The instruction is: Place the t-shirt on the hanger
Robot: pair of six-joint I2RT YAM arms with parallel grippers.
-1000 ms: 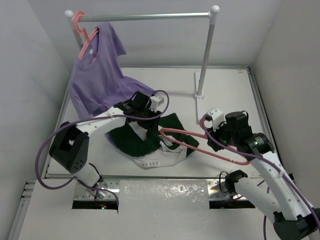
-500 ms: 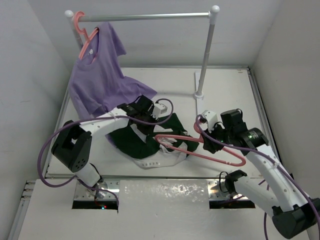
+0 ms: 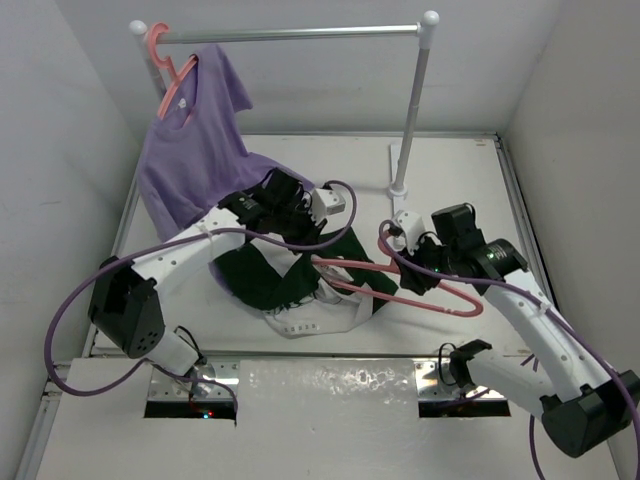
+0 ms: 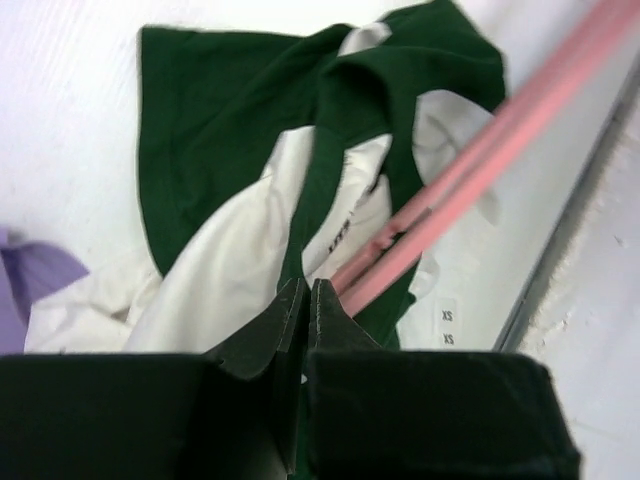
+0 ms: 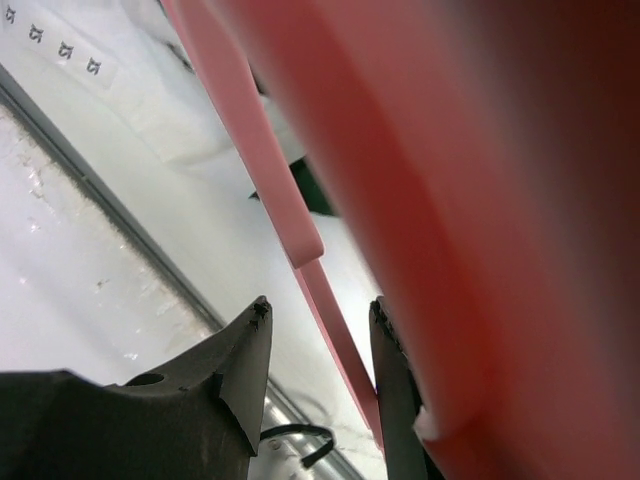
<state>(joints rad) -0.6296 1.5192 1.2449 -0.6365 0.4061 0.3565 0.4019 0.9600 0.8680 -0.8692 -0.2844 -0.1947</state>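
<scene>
The left hand (image 4: 305, 300) is pinched shut on the green collar of the t-shirt (image 4: 220, 200). Just ahead of it runs the hanger (image 4: 500, 140), gripped by the right hand (image 5: 320, 310), jaws partly apart.

Size strip (image 4: 446, 327): "XS" printed twice, one above the other, on a white strip on the t-shirt (image 4: 230, 290), at 4 o'clock in the left wrist view.
Strip, right wrist view: a row of four small dark marks at 11 o'clock, too blurred to read for sure.
Chest print (image 4: 342, 232): black lettering on the white front, just beside the hanger (image 4: 480, 160); folded, unreadable.
Top view: nothing legible.
</scene>
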